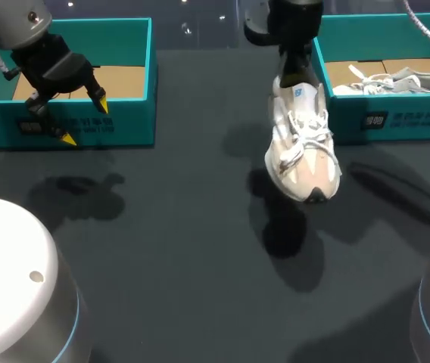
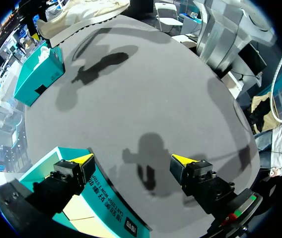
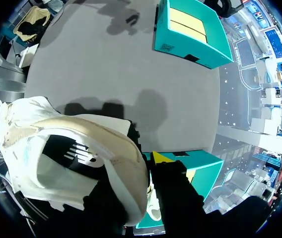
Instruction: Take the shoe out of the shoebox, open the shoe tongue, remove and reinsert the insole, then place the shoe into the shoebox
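White sneaker (image 1: 303, 144) hangs toe-down from our right pincer (image 1: 296, 76), clamped at the heel, right shoebox (image 1: 397, 121) just beside it. Our left pincer (image 2: 133, 159) gapes wide, left shoebox (image 2: 106, 203) front wall beneath it.

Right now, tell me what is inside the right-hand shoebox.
One white shoe lies on the right shoebox's brown floor. The near wall hides the floor's front strip and whatever sits there.

A dark grey table (image 1: 185, 249) is shown from above. Two open teal boxes are set on it along the far side, well apart: a left shoebox (image 1: 124, 121), lined with brown cardboard, and a right shoebox (image 1: 419, 121). Soft shadows are cast across the surface.
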`<action>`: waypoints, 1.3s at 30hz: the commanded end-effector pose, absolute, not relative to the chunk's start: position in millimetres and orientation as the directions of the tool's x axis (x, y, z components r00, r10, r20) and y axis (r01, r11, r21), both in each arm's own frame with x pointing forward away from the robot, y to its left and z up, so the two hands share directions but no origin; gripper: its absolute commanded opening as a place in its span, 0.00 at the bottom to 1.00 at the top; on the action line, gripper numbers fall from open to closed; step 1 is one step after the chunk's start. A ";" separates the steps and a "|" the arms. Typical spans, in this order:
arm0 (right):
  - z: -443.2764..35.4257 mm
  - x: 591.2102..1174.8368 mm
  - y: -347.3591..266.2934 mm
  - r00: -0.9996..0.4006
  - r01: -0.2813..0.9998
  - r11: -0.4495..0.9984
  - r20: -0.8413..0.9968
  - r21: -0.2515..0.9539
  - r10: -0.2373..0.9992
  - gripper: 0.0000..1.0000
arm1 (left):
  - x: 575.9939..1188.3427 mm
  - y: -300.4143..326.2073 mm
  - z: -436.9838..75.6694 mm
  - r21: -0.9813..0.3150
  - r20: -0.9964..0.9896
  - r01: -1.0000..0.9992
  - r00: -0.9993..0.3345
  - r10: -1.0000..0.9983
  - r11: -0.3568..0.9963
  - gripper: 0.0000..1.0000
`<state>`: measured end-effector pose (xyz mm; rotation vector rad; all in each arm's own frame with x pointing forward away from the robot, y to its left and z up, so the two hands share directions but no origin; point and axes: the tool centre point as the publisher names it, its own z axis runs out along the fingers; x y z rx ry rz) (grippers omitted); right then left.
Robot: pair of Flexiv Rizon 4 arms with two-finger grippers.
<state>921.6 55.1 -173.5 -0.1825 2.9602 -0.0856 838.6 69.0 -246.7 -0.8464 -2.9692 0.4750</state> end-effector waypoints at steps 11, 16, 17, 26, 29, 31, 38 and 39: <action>-140.3 1052.6 -82.9 -0.975 -0.118 0.988 -0.176 -0.096 -0.134 0.00 | 838.4 69.0 -246.6 -0.292 -0.064 0.513 -0.853 0.518 0.807 1.00; -139.1 1061.2 -93.0 -0.976 -0.095 0.988 -0.184 -0.120 -0.117 0.00 | 838.4 69.0 -246.6 -0.292 -0.064 0.513 -0.853 0.518 0.807 1.00; -139.1 1061.2 -93.0 -0.976 -0.095 0.988 -0.184 -0.120 -0.117 0.00 | 838.4 69.0 -246.6 -0.292 -0.064 0.513 -0.853 0.518 0.807 1.00; -139.1 1061.2 -93.0 -0.976 -0.095 0.988 -0.184 -0.120 -0.117 0.00 | 838.4 69.0 -246.6 -0.292 -0.064 0.513 -0.853 0.518 0.807 1.00; -133.1 1084.7 -120.2 -0.978 -0.066 0.990 -0.191 -0.125 -0.089 0.00 | 838.4 69.0 -246.6 -0.292 -0.064 0.513 -0.853 0.518 0.807 1.00; -128.9 1103.0 -138.4 -0.979 -0.045 0.989 -0.193 -0.143 -0.073 0.00 | 838.4 69.0 -246.6 -0.292 -0.064 0.513 -0.853 0.518 0.807 1.00; -129.3 1158.3 -183.5 -0.979 -0.050 0.990 -0.188 -0.132 -0.075 0.00 | 838.4 69.0 -246.6 -0.292 -0.064 0.513 -0.853 0.518 0.807 1.00; -131.2 1165.7 -188.2 -0.980 -0.049 0.990 -0.188 -0.132 -0.073 0.00 | 838.4 69.0 -246.6 -0.292 -0.064 0.513 -0.853 0.518 0.807 1.00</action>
